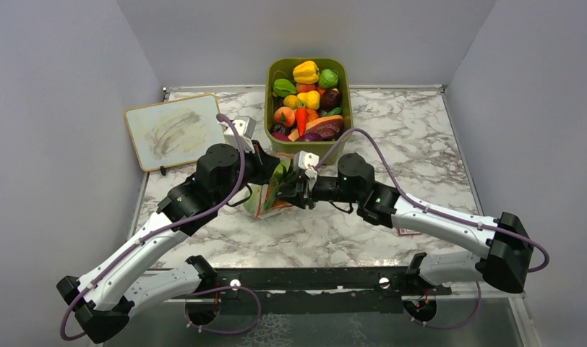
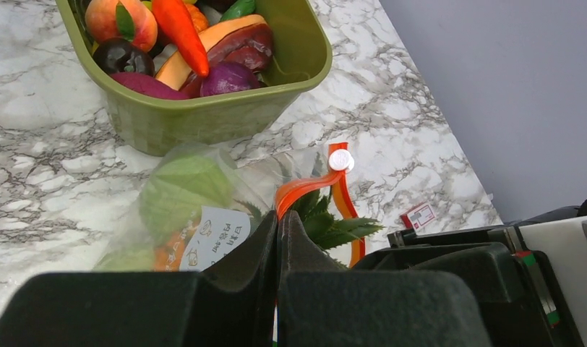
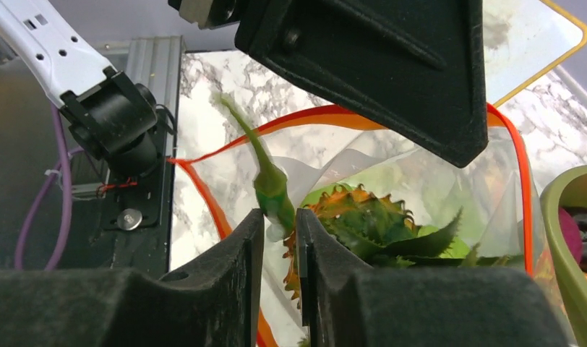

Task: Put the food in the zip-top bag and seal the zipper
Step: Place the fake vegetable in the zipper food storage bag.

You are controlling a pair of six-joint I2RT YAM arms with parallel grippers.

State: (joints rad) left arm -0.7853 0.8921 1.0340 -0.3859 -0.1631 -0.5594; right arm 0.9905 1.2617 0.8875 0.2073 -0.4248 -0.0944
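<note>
The clear zip-top bag [image 1: 265, 204] lies just in front of the green bin. My left gripper [image 2: 278, 217] is shut on its mouth edge, and the orange-red zipper [image 2: 305, 186] curves up out of the jaws to a white slider [image 2: 340, 160]. Inside the bag a light-green cabbage ball [image 2: 182, 191] shows above the white label [image 2: 217, 235]. My right gripper [image 3: 280, 215] hangs at the bag's open mouth [image 3: 327, 155]. Its jaws stand slightly apart with a green pepper between the tips. An orange fruit's leafy top [image 3: 377, 224] lies inside the mouth.
An olive-green bin [image 1: 272, 76] full of other toy produce stands right behind the bag, its wall [image 2: 204, 119] close to the mouth. A small whiteboard [image 1: 171, 131] lies at the back left. A little red card [image 1: 408, 232] lies on the marble at the right.
</note>
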